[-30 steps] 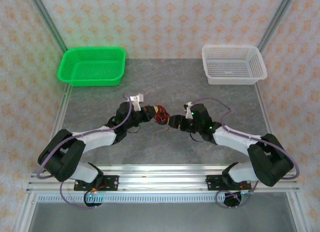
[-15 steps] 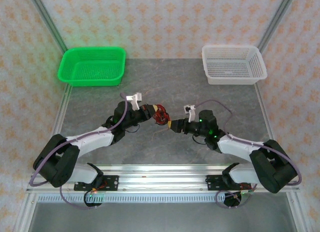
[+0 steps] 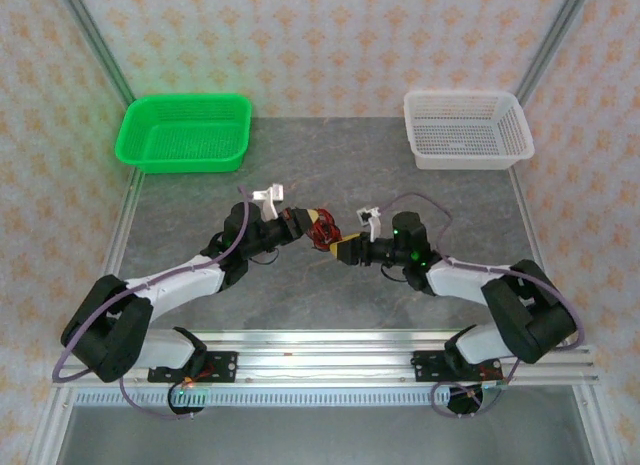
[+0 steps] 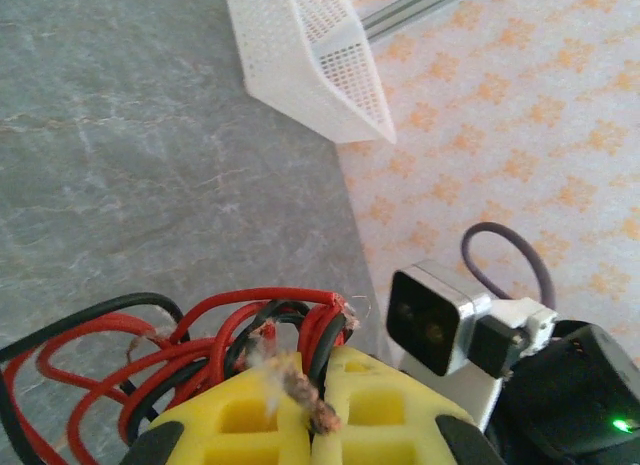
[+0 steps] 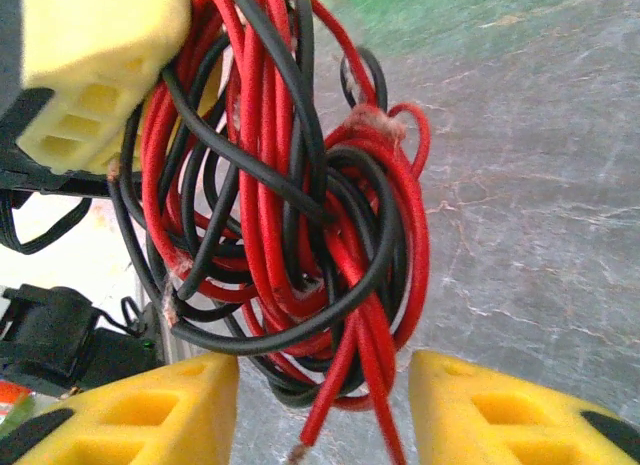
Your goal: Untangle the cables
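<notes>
The cables (image 3: 321, 228) are a tangled bundle of thin red and black wires, held up over the middle of the table. My left gripper (image 3: 298, 225) is shut on them; in the left wrist view its yellow fingertips (image 4: 250, 415) pinch frayed strand ends of the cables (image 4: 200, 330). My right gripper (image 3: 344, 250) sits just right of the bundle. In the right wrist view the right gripper (image 5: 325, 415) is open, with loose red ends of the cables (image 5: 290, 185) hanging between its yellow fingers (image 5: 150, 415) without touching them. The left gripper's yellow finger (image 5: 100, 65) shows at top left.
A green basket (image 3: 185, 135) stands at the back left and a white basket (image 3: 465, 130) at the back right, the white basket (image 4: 310, 55) also in the left wrist view. The grey table (image 3: 320, 165) lies open between them. An aluminium rail (image 3: 320, 355) runs along the near edge.
The right arm has drawn its elbow in and turned its gripper toward the bundle. The left gripper has stayed shut on the cables and shifted slightly away from the near edge.
</notes>
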`<action>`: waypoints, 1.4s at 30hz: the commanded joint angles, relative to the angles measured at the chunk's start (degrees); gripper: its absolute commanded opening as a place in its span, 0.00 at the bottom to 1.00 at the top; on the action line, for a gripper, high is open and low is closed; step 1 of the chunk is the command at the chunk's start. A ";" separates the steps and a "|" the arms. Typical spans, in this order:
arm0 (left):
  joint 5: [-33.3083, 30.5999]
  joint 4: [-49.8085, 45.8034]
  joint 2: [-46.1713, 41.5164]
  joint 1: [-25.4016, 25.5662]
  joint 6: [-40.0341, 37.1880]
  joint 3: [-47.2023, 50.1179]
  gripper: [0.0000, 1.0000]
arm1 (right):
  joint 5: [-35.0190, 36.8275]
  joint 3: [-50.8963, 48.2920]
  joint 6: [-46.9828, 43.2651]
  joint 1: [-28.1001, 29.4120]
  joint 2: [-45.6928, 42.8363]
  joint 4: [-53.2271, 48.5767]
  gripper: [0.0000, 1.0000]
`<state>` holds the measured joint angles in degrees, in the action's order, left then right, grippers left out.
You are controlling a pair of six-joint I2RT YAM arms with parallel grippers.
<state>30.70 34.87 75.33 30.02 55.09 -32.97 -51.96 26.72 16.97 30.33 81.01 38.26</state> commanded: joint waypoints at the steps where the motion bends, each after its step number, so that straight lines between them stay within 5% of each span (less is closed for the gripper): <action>1: 3.75 8.60 -1.85 0.45 3.82 -0.53 0.00 | -3.31 2.70 -2.19 -0.27 1.33 4.61 0.34; 3: 4.66 11.15 -1.60 0.39 5.46 -0.03 0.00 | -2.95 3.27 -2.25 -0.29 1.44 5.11 0.14; 5: 5.25 12.76 -1.23 0.41 6.52 0.12 0.00 | -1.50 3.51 -2.19 -0.27 0.81 5.46 0.06; 12: 5.74 10.65 -3.14 0.44 6.55 -1.20 0.00 | 15.49 3.81 -3.09 -0.27 -5.87 -4.85 0.03; 18: 0.68 -11.56 -8.84 0.35 -3.73 -7.76 0.00 | 39.07 5.19 -5.42 -0.27 -10.61 -22.17 0.02; 21: -4.87 -22.65 -10.90 0.37 -8.66 -10.00 0.00 | 42.94 5.46 -6.79 -0.27 -12.17 -25.90 0.02; 27: -14.05 -31.26 -12.97 0.39 -11.32 -7.78 0.23 | 41.93 6.12 -5.91 -0.27 -15.03 -28.33 0.02; 31: -15.32 -32.06 -13.98 0.43 -11.73 -5.87 0.53 | 41.85 6.51 -6.04 -0.18 -15.57 -30.82 0.02; 42: -4.82 -27.73 -6.68 5.16 -9.28 -12.43 0.66 | 45.74 3.11 -9.59 2.48 -16.59 -27.11 0.02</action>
<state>21.74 3.95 66.02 33.15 44.21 -43.33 -9.41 30.74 8.99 31.64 66.13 6.94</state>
